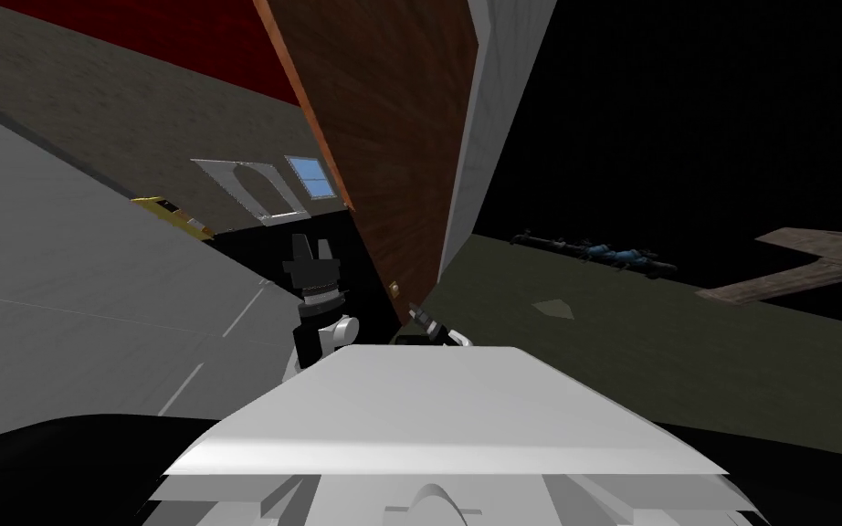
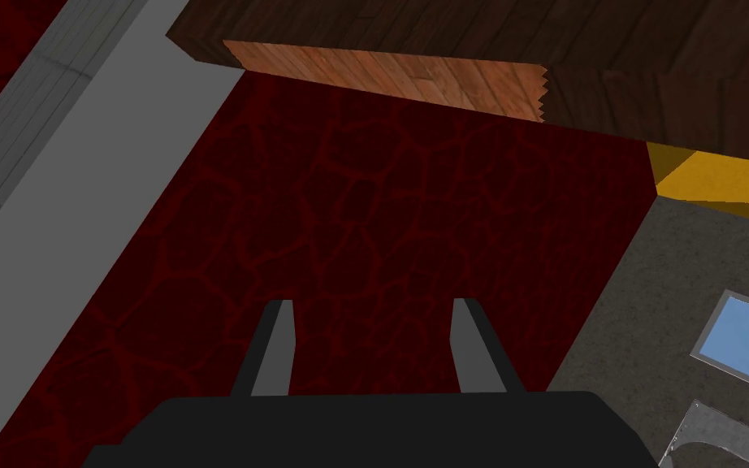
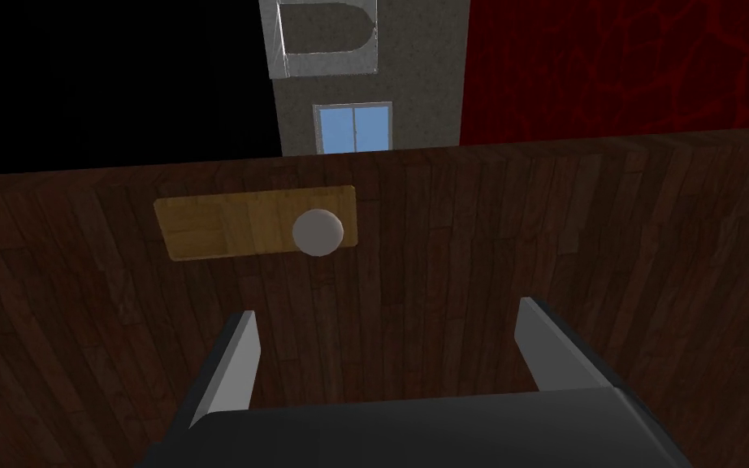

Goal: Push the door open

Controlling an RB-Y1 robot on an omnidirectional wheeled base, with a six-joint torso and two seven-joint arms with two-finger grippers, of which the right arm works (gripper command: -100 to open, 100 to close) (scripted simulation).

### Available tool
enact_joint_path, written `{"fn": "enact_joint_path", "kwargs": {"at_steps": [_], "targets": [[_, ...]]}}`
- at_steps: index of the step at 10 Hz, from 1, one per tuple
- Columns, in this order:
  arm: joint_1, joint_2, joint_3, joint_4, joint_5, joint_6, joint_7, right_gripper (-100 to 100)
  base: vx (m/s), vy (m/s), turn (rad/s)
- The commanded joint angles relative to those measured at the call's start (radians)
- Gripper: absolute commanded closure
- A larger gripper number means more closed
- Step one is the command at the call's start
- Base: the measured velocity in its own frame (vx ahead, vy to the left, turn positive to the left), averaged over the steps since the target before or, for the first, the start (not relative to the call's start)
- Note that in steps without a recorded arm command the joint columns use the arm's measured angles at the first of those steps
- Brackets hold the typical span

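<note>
Door (image 1: 392, 137), dark wood and apparently ajar directly ahead of me, faces my right pincer (image 3: 387, 309), fingers spread and empty, near the round knob (image 3: 317, 231); I should press flat beside that knob for leverage, holding the likewise open left pincer (image 2: 373, 301) clear.

Dim renders. Door (image 1: 392, 137) face dark, its thin edge brighter orange. Pale grey surface (image 1: 63, 274) at left best lit. Head view splays toward corners; black area (image 1: 730, 110) at right.
</note>
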Motion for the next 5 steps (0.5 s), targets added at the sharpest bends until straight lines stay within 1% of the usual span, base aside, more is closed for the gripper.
{"fn": "enact_joint_path", "kwargs": {"at_steps": [1, 3, 4, 5], "targets": [[-0.013, -0.003, 0.022, 0.034, 0.002, -0.008, 0.0, -100, 0.197, 0.003, -0.003], [-0.029, -0.006, 0.046, 0.074, 0.004, -0.016, 0.0, -100, 0.21, -0.015, -0.003], [-0.026, -0.002, 0.038, 0.065, 0.003, -0.015, 0.0, -100, 0.089, -0.011, 0.002], [-0.026, 0.006, 0.033, 0.076, 0.004, -0.015, 0.003, -100, 0.103, 0.102, 0.052]]}}
